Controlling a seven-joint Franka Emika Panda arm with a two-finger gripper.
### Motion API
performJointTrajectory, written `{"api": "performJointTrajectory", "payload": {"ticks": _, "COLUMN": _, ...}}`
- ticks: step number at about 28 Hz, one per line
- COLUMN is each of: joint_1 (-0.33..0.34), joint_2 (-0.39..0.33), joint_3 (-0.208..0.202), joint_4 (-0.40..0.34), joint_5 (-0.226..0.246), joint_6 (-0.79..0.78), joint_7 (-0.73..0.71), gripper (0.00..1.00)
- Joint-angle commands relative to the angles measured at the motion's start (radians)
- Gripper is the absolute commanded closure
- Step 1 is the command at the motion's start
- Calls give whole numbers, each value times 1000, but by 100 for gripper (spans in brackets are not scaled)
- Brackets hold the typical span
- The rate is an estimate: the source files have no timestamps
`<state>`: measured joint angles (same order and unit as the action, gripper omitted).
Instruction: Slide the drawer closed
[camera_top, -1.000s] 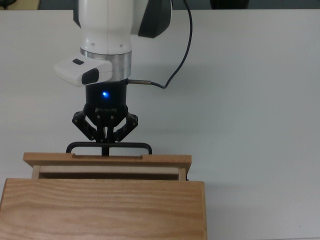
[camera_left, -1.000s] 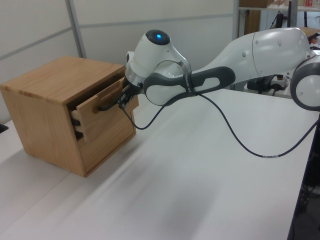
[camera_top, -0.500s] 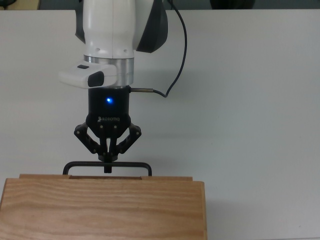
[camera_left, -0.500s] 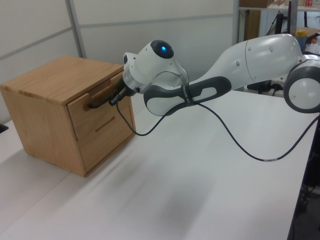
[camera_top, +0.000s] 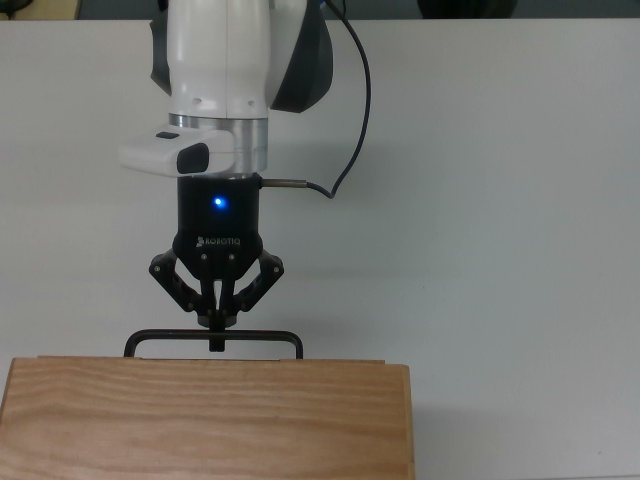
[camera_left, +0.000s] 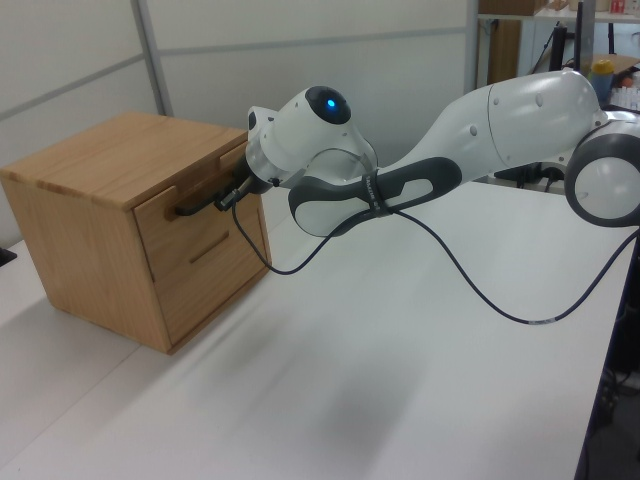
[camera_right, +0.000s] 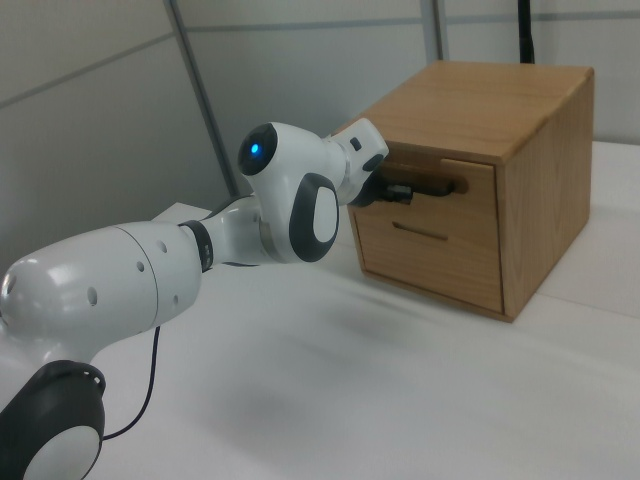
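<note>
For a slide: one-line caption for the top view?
Panda arm's black gripper closed at the thin black bar handle of the light wooden drawer, pushed flush into the grained wooden cabinet.

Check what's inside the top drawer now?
Can't tell: the drawer sits pushed into the cabinet, front about flush, so its inside is covered. Only its front panel and black handle show, with the pincer at the handle.

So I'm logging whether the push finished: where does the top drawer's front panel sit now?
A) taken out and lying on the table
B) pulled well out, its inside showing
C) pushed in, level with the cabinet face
C: in the left view the light wooden drawer with the black bar handle sits level with the wooden cabinet, the end effector at the handle.
</note>
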<state>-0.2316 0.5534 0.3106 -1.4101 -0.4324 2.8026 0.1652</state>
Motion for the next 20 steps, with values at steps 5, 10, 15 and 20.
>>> {"api": "performJointTrajectory", "payload": {"ticks": 5, "joint_1": -2, "joint_2": -125, "joint_3": 4, "joint_4": 19, "joint_5": 32, "joint_6": -365, "joint_7": 50, "gripper": 100}}
{"api": "performJointTrajectory", "payload": {"ticks": 10, "joint_1": -2, "joint_2": -204, "joint_3": 5, "joint_4": 19, "joint_5": 176, "joint_6": -638, "joint_7": -38, "gripper": 100}}
{"api": "performJointTrajectory", "payload": {"ticks": 15, "joint_1": -11, "joint_2": -279, "joint_3": 4, "joint_4": 19, "joint_5": 296, "joint_6": -825, "joint_7": -105, "gripper": 100}}
{"api": "performJointTrajectory", "payload": {"ticks": 20, "joint_1": -12, "joint_2": -340, "joint_3": 1, "joint_4": 19, "joint_5": 346, "joint_6": -968, "joint_7": -131, "gripper": 100}}
